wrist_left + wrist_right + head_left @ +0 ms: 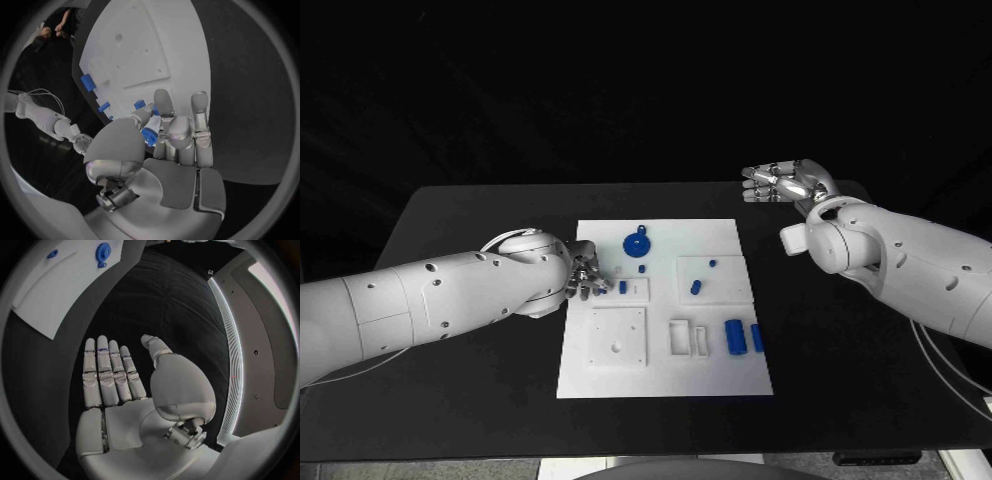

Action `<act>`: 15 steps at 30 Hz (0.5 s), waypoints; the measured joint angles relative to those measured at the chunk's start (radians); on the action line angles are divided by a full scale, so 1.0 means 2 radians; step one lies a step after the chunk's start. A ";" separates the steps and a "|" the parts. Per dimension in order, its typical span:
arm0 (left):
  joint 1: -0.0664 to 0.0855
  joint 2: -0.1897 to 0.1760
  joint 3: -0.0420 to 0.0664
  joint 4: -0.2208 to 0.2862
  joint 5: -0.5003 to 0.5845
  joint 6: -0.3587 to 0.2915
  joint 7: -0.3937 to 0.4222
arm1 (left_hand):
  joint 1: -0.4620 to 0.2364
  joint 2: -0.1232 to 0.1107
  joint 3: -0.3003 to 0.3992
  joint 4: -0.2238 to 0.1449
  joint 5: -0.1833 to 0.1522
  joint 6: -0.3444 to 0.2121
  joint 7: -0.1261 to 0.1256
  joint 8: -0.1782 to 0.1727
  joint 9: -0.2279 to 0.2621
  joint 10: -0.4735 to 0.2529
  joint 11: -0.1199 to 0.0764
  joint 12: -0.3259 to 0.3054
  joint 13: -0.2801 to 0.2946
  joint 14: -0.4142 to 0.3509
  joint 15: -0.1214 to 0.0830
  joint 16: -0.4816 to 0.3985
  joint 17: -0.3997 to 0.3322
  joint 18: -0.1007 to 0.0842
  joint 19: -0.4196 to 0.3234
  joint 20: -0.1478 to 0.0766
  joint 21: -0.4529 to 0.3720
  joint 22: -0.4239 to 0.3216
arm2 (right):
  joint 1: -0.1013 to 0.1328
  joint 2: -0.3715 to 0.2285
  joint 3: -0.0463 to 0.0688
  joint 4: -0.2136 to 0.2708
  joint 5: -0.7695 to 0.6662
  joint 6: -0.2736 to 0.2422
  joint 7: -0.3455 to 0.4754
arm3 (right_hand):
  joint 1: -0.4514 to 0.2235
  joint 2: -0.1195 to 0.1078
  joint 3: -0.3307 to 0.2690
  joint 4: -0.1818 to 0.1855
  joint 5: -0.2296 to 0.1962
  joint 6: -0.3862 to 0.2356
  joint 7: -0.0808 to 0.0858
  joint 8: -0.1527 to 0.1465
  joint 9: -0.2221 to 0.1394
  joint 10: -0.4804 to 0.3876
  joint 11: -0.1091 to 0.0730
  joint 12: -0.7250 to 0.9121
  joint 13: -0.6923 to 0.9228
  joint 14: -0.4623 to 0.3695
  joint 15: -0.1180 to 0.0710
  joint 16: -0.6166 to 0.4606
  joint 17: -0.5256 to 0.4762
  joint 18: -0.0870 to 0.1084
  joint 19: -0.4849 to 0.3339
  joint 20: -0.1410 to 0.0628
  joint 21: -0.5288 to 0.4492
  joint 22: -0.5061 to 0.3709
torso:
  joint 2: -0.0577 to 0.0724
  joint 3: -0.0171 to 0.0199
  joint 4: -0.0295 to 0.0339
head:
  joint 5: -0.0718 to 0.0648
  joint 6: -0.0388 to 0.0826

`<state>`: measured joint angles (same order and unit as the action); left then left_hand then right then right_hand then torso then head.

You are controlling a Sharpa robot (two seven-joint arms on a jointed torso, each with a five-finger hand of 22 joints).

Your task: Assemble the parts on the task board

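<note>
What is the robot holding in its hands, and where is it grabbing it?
The left hand pinches a small blue part between thumb and fingers; which end it grips cannot be told. The right hand is flat and holds nothing.

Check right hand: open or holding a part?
Open. The right hand has flat, spread fingers and a bare palm, over black table beside the task board.

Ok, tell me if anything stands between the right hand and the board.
Nothing visible does: only bare table lies between the right hand and the board. The left hand, pinching a part, is at the board's opposite edge.
</note>
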<state>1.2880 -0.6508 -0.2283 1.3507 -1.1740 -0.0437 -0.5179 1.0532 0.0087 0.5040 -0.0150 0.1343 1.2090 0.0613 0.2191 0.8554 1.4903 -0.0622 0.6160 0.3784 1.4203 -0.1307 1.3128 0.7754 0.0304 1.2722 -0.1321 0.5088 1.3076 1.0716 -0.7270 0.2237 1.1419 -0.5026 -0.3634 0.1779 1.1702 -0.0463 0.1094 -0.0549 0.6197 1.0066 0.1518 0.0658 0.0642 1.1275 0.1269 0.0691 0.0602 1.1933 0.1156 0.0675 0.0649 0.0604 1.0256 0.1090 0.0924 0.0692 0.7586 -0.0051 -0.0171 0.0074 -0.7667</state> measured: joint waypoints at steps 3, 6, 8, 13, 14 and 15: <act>0.000 0.000 0.000 0.000 0.000 0.000 0.000 | -0.002 -0.002 0.000 0.000 0.000 0.000 0.000 0.000 0.000 0.000 0.000 0.002 0.000 0.001 0.001 0.000 0.003 0.000 0.000 0.000 0.000 0.000 | 0.000 0.000 0.000 0.000 0.000 0.000 0.000 | 0.000 0.000 0.000 0.000 0.001 0.000 0.000 0.000 0.000 0.000 0.000 0.000 0.000 0.000 0.000 0.000 0.000 0.000 0.000 0.000 0.000 0.000 | 0.000 0.0000 0.0001 | 0.000 0.000; 0.000 0.001 0.000 0.000 -0.001 0.000 -0.001 | -0.005 0.000 0.000 0.000 0.000 0.000 0.000 0.001 0.000 0.000 0.000 0.004 0.000 0.001 0.001 0.002 0.008 0.000 -0.001 0.001 0.000 0.000 | 0.000 0.000 0.000 0.000 0.000 0.000 0.000 | 0.000 0.000 0.000 0.000 0.002 0.000 0.000 0.000 0.000 0.000 0.000 0.000 0.000 0.000 0.000 0.000 0.000 0.000 0.000 0.000 0.000 0.000 | 0.000 0.0000 0.0001 | 0.000 0.000; 0.000 0.001 0.000 -0.001 -0.001 0.001 -0.001 | -0.007 0.000 -0.002 -0.002 -0.002 0.000 0.000 0.002 0.000 0.000 0.000 0.007 0.000 0.004 0.002 0.005 0.013 0.000 0.000 0.004 0.002 0.000 | 0.000 0.000 0.000 0.000 0.000 0.000 0.000 | 0.000 0.000 0.001 0.001 0.002 0.000 0.000 0.000 0.000 0.000 0.000 0.000 0.000 0.000 0.000 0.000 0.000 0.000 0.000 0.000 0.000 0.000 | 0.000 0.0000 0.0001 | 0.000 0.000; 0.000 0.002 0.000 -0.002 -0.001 0.002 -0.001 | -0.010 0.003 -0.007 -0.008 -0.008 0.000 0.000 0.004 0.000 0.000 0.000 0.011 0.000 0.005 0.001 0.005 0.021 0.008 -0.001 0.006 0.005 0.000 | 0.000 0.000 0.000 0.000 0.000 0.000 0.000 | 0.000 0.000 0.001 0.001 0.006 0.000 0.000 0.000 0.000 0.000 0.000 0.000 0.000 0.000 0.000 0.000 0.000 0.000 0.000 0.000 0.000 0.000 | 0.000 0.0002 0.0000 | 0.000 -0.001; 0.000 0.003 0.000 -0.003 -0.001 0.003 -0.001 | -0.013 0.005 -0.011 -0.011 0.010 0.000 0.000 0.005 0.000 0.000 0.000 0.011 -0.001 0.005 0.001 0.005 0.022 0.008 0.000 0.007 0.005 0.000 | 0.000 0.000 0.000 0.000 0.000 0.000 0.000 | 0.000 0.000 0.001 0.001 0.006 0.000 0.000 0.000 0.000 0.000 0.000 0.000 0.000 0.000 0.000 0.000 0.000 0.000 0.000 0.000 0.000 0.000 | 0.000 0.0002 0.0000 | 0.000 -0.001; 0.000 0.003 0.000 -0.003 -0.001 0.004 -0.001 | -0.014 0.007 -0.021 -0.022 0.023 0.000 0.000 0.005 0.000 0.000 0.000 0.011 -0.001 0.005 0.001 0.005 0.023 0.008 0.000 0.008 0.005 0.000 | 0.000 0.000 0.000 0.000 0.000 0.000 0.000 | 0.000 0.000 0.001 0.001 0.006 0.000 0.000 0.000 0.000 0.000 0.000 0.000 0.000 0.000 0.000 0.000 0.000 0.000 0.000 0.000 0.000 0.000 | 0.000 0.0002 0.0000 | 0.000 -0.001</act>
<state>1.2883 -0.6445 -0.2280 1.3440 -1.1765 -0.0367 -0.5206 1.0258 0.0218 0.4626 -0.0581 0.1800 1.2090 0.0612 0.2293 0.8548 1.4903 -0.0622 0.6372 0.3758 1.4294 -0.1284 1.3236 0.8209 0.0465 1.2714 -0.1170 0.5180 1.3075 1.0714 -0.7273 0.2237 1.1415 -0.5025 -0.3634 0.1782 1.1702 -0.0463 0.1121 -0.0523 0.6313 1.0066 0.1518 0.0658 0.0642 1.1275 0.1269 0.0691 0.0602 1.1933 0.1156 0.0675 0.0649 0.0605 1.0255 0.1091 0.0925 0.0692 0.7587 -0.0047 -0.0172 0.0068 -0.7681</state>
